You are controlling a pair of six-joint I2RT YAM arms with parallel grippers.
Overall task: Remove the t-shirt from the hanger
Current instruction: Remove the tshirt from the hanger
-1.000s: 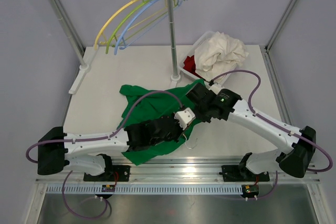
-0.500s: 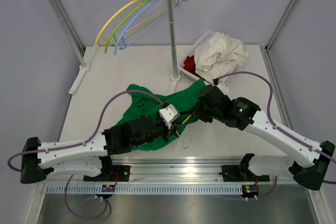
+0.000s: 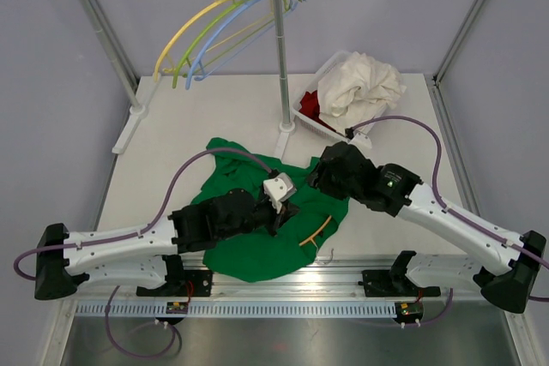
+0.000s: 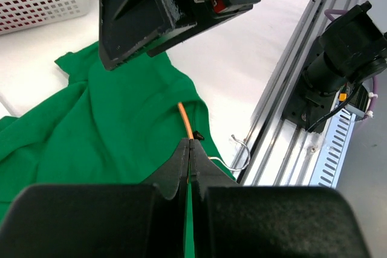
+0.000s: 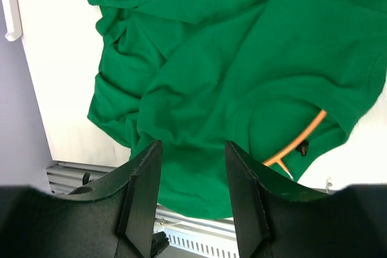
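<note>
T-shirt (image 3: 249, 250), green and rumpled, partly covers thin orange hanger (image 3: 315, 232).

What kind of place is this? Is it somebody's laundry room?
Probably a robot test lab, not a home. Two robot arms are bolted to the edge of a white table, and the clothes rack, laundry basket and green t-shirt look like practice props.

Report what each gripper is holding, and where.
Left gripper: closed, holding nothing, above the green t-shirt. Right gripper: open, holding nothing.
</note>
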